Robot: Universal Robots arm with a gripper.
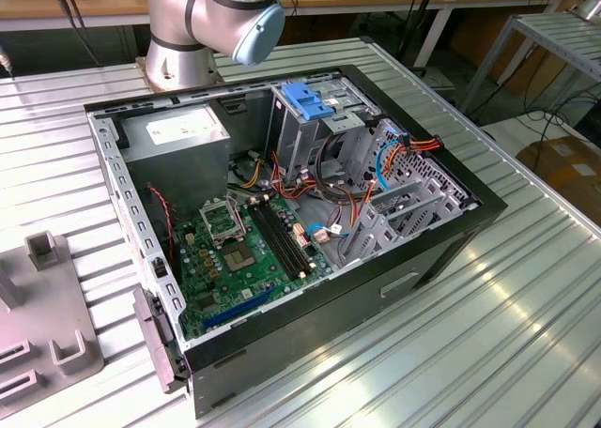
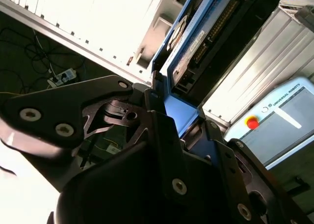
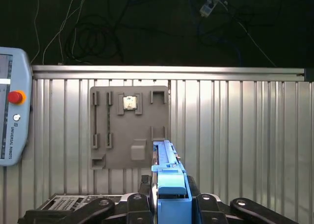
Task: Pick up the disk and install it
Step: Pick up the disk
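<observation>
your gripper (image 3: pixel 170 207) is clamped on the grey-metal disk (image 3: pixel 166 157) with blue plastic side rails, held edge-on above the flat grey fixture plate (image 3: pixel 128 128). pick-up looks done; installing it in the open black computer case (image 1: pixel 310 339) is left.

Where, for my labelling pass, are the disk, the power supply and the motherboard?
disk (image 3: pixel 165 157): first wrist view, on its blue-railed edge facing the camera.
power supply (image 1: pixel 177 128): exterior view, on its white label.
motherboard (image 1: pixel 225 273): exterior view, on the green board near its middle.
</observation>
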